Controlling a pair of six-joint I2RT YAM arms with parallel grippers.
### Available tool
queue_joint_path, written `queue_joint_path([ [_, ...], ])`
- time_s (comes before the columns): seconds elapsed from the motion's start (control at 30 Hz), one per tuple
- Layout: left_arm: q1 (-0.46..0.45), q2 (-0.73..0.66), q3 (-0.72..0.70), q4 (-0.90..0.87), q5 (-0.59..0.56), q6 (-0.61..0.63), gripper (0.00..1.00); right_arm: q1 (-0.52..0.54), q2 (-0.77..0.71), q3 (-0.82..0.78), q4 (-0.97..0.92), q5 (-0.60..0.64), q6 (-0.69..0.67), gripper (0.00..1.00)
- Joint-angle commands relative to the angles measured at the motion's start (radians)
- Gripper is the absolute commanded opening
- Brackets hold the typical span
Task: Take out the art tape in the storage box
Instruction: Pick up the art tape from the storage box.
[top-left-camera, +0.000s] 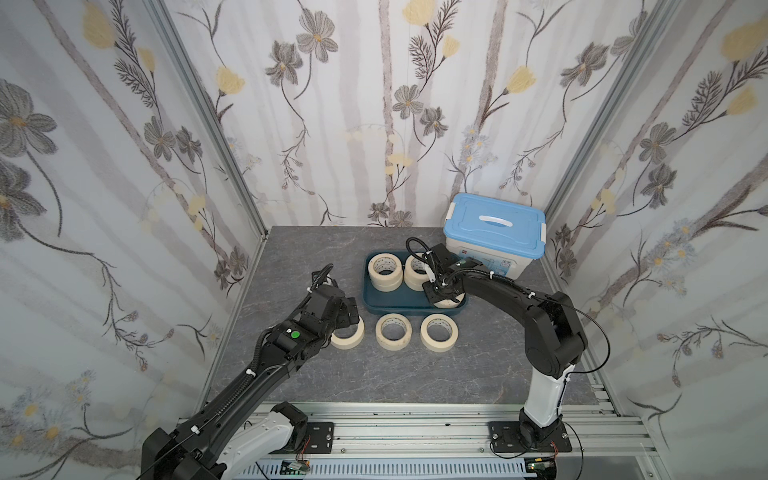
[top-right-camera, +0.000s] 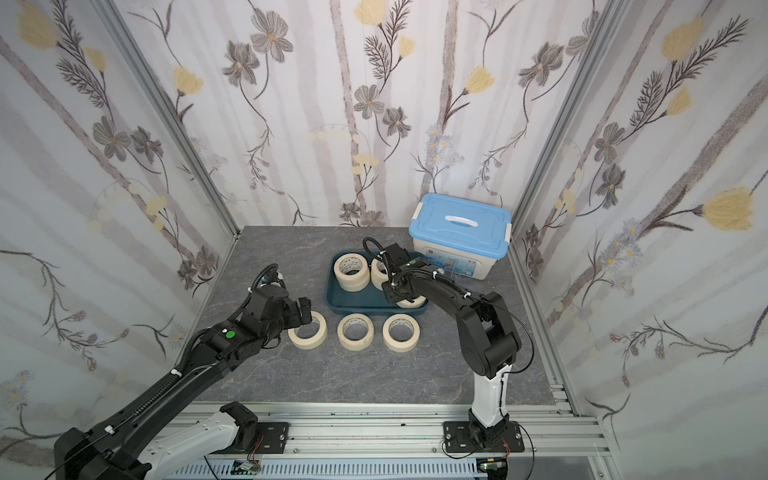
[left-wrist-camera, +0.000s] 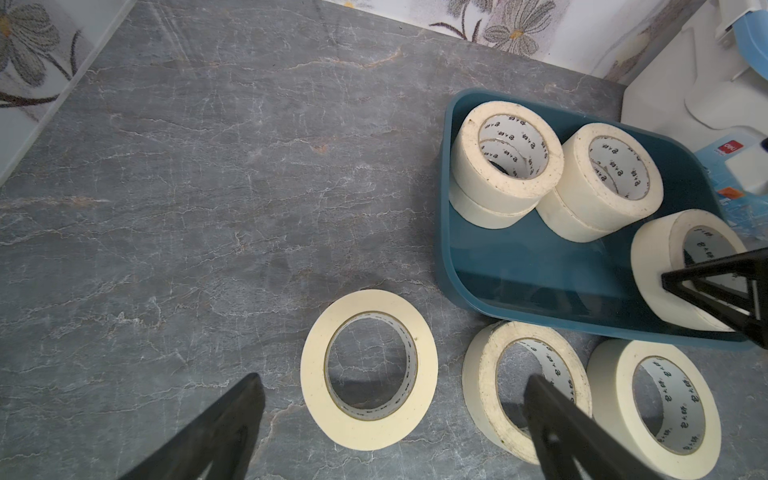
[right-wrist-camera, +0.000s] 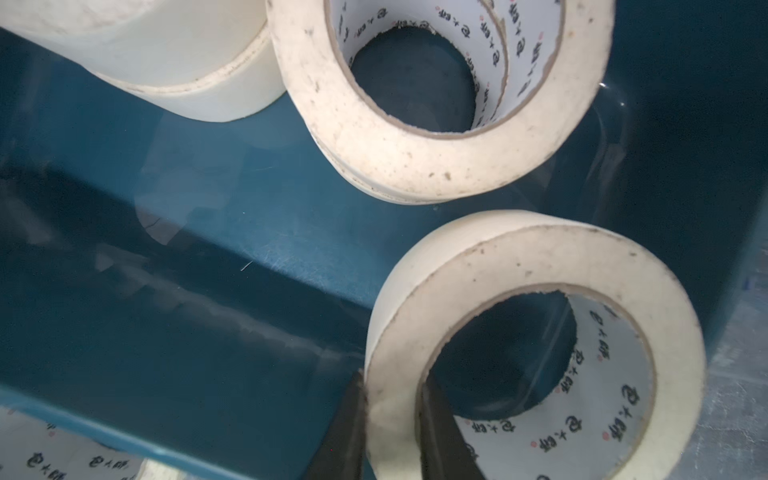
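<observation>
The dark teal storage box (top-left-camera: 390, 305) holds two stacks of cream art tape (top-left-camera: 385, 271) at its back and a single roll (top-left-camera: 451, 302) in its front right corner. My right gripper (right-wrist-camera: 392, 380) is shut on that single roll's (right-wrist-camera: 540, 257) wall, one finger outside and one inside the core. Three more rolls lie on the table in front of the box, among them the leftmost roll (left-wrist-camera: 370, 428). My left gripper (left-wrist-camera: 395, 379) hangs open above that leftmost roll, with nothing between its fingers.
A white bin with a light-blue handled lid (top-left-camera: 494, 226) stands right behind the box at the back right. Flowered walls close in the grey marbled table (top-left-camera: 316, 257) on three sides. The arms' bases sit on a metal rail (top-left-camera: 415, 432) at the front.
</observation>
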Motion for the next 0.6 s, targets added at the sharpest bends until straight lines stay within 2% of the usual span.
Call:
queue_joint_path([
  [0.0, 0.001, 0.004, 0.007, 0.018, 0.005, -0.008, 1.00, 0.002, -0.046, -0.008, -0.020, -0.001, -0.002, 0.19],
  [0.57, 0.002, 0.049, 0.019, 0.047, 0.015, -0.007, 1.00, 0.000, -0.303, -0.091, -0.124, 0.036, -0.027, 0.19],
])
